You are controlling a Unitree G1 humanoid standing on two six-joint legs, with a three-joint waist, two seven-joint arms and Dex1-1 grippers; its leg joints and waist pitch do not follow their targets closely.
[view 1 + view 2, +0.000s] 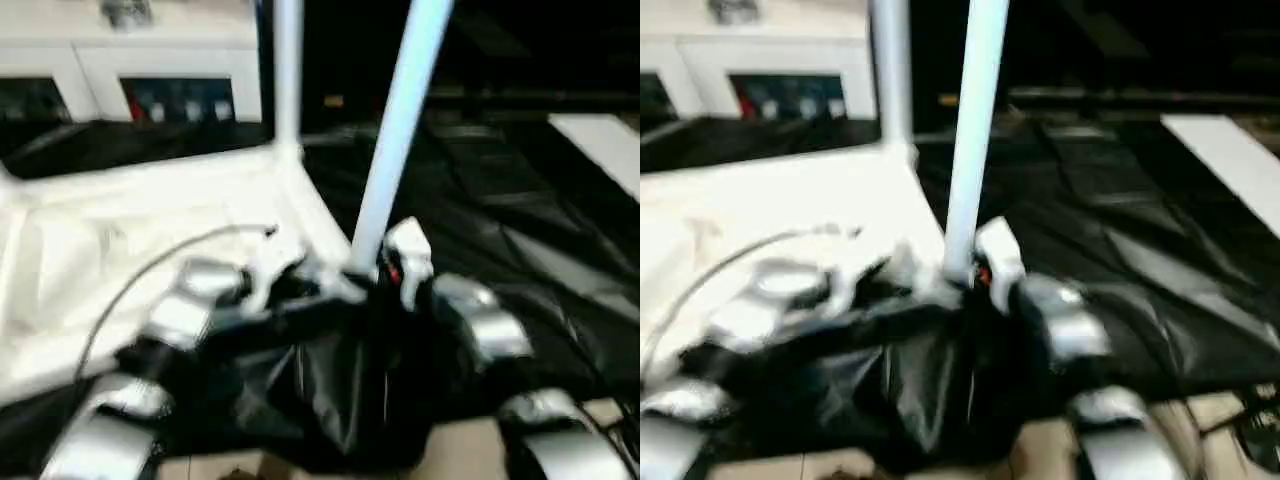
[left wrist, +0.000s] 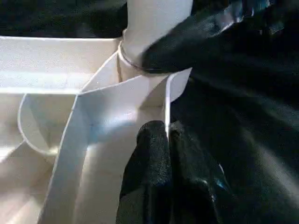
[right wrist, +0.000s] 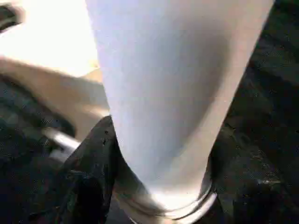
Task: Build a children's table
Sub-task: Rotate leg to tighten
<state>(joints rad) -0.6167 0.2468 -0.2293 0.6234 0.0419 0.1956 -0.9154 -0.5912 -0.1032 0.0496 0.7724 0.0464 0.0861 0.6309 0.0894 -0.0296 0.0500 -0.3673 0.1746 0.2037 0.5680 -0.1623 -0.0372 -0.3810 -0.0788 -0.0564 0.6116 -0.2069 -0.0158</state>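
Observation:
The children's table top lies upside down on a black sheet, its ribbed underside up. One white leg stands upright in the far corner socket. A second leg rises from the near corner socket, leaning slightly to the right. My right gripper is shut on this leg just above the socket; the leg stands close between its fingers. My left gripper is shut on the thin rim wall of the top beside that corner. The right gripper's finger presses on the leg base.
A white cabinet with glass doors stands behind the table top. The black sheet spreads wrinkled to the right, with a white board at its far right. A grey cable arcs over the top. Tan floor lies nearest.

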